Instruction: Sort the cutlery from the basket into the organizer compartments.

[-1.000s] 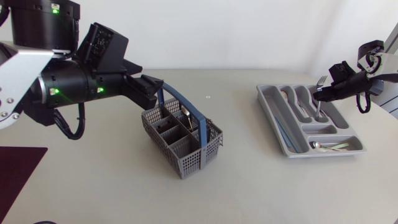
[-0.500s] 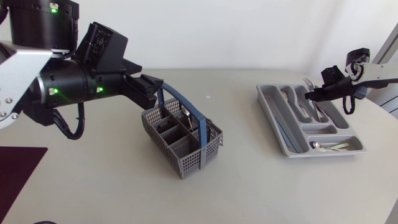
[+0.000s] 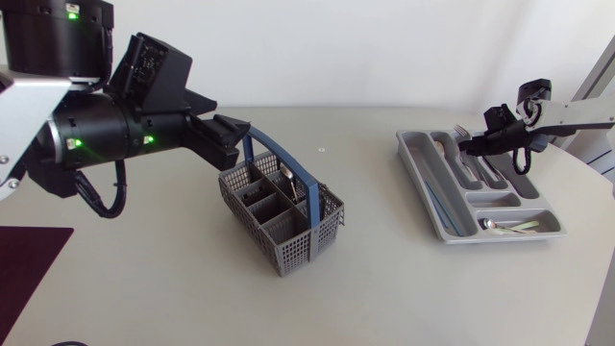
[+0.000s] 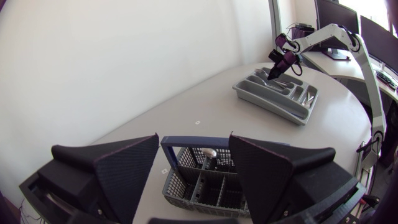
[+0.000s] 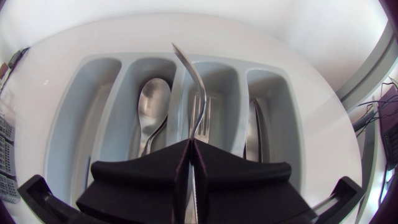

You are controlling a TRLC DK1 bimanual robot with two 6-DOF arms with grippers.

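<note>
Right tool [image 5: 189, 144]: clamped on the fork [image 5: 189, 71] by its handle, tines ahead. It is held over the organizer [image 3: 420, 159], above the slot beside the spoon [image 5: 152, 102].

Fork likely stiff, light and slick. The thin handle could pivot in a pinch, so best taken mid-handle, flat faces to the pads.

Left tool [image 4: 193, 140]: fingers apart, short of and above the basket [image 3: 288, 245] on the tabletop [image 3: 384, 279]. At least one utensil [image 4: 208, 154] stands inside.

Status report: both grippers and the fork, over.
Left gripper open, near basket handle. Right gripper shut on fork, over organizer. Nothing seen blocking.
</note>
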